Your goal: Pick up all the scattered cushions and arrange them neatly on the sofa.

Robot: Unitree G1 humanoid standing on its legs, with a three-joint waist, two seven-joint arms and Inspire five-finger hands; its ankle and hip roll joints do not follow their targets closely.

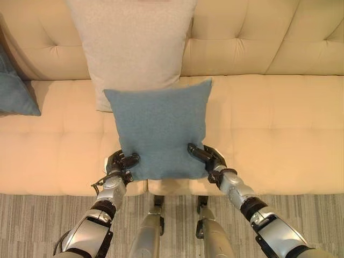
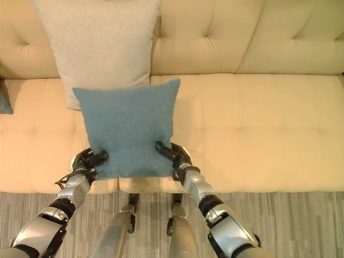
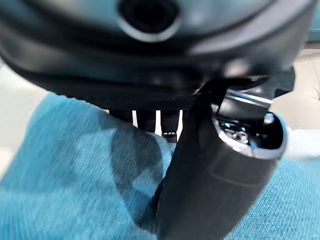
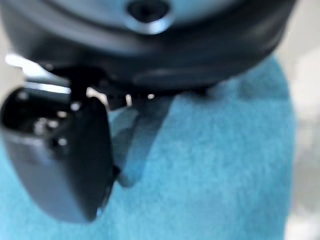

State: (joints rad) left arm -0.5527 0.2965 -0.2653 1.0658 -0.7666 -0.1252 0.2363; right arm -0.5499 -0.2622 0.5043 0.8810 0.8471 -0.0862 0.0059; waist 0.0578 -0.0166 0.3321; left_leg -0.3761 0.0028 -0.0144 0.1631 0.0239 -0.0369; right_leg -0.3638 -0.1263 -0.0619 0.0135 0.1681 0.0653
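A square blue cushion [image 1: 159,129] is held over the sofa seat [image 1: 279,134] between both hands. My left hand [image 1: 119,163] grips its lower left corner, thumb on top of the fabric [image 3: 75,175]. My right hand [image 1: 206,156] pinches the lower right corner, thumb pressed on the blue cloth [image 4: 215,165]. Behind it a large light grey cushion [image 1: 131,43] leans upright against the sofa back, its lower edge hidden by the blue one. Another blue cushion [image 1: 15,88] lies at the far left end of the sofa.
The cream tufted sofa [image 2: 258,43] spans the whole width, with open seat to the right of the held cushion. A striped grey floor [image 1: 312,209] runs along the sofa's front edge.
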